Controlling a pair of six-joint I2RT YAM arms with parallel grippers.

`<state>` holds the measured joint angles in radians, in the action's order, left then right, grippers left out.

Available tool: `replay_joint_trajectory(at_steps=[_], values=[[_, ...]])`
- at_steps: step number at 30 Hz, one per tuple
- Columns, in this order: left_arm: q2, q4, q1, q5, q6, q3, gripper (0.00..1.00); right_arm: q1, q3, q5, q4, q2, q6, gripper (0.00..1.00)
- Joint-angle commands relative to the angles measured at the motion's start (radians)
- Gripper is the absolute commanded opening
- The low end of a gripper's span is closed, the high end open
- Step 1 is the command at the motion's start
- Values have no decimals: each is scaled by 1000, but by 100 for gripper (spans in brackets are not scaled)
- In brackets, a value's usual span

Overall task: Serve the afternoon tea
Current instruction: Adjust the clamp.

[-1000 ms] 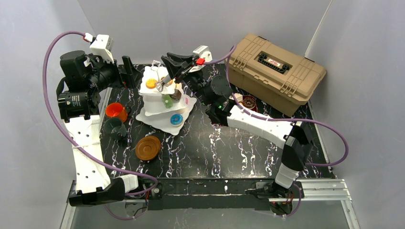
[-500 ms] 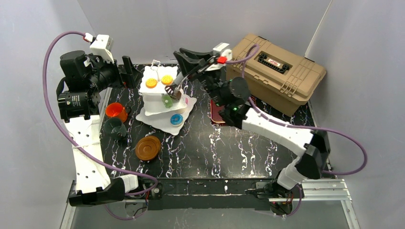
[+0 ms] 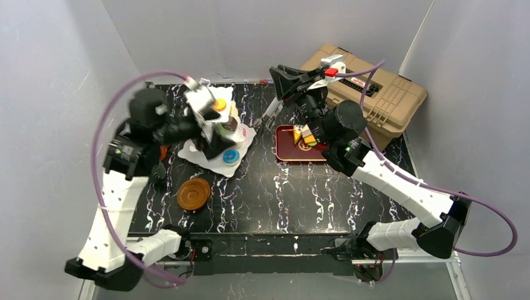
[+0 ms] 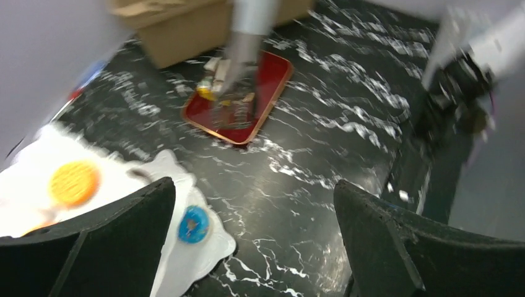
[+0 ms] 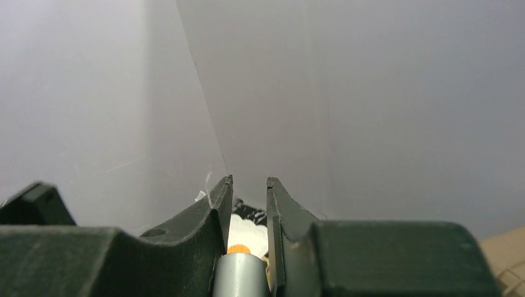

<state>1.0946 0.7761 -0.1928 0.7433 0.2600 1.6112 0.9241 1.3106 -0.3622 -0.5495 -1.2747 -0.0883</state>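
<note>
Below the left jaws, standing wide apart: white three-tier square-plate stand (image 4: 204, 247), blue toy donut (image 4: 194, 224) on its lowest plate. Beyond them, right jaws clamped on grey metal tongs (image 5: 238, 275), tips by red rectangular tray (image 4: 275, 74).

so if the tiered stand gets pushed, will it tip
Possibly. The three-tier stand is tall with stacked plates, so a high push may tip it; its wide base should help it slide instead. The blue donut looks loose and could slip off.

No lettering, label or number can be read in any view.
</note>
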Motion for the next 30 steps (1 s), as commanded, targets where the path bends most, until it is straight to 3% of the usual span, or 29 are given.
replay_joint_trajectory(at_steps=[1,5,10,18,27,30], values=[[-61,-175,-312,-234,241,-182,98,4,0,-82,129,61,-61,1],[-20,-360,-469,-375,326,-267,98,4,10,-113,210,81,-102,1],[43,-469,-533,-437,272,-260,96,4,-15,-127,227,90,-144,1],[97,-550,-564,-519,38,-284,80,4,-70,-126,118,81,-160,1],[143,-511,-584,-448,-69,-301,66,4,-89,-126,36,59,-184,1],[138,-518,-590,-472,-68,-319,50,4,-88,-127,28,57,-190,1]])
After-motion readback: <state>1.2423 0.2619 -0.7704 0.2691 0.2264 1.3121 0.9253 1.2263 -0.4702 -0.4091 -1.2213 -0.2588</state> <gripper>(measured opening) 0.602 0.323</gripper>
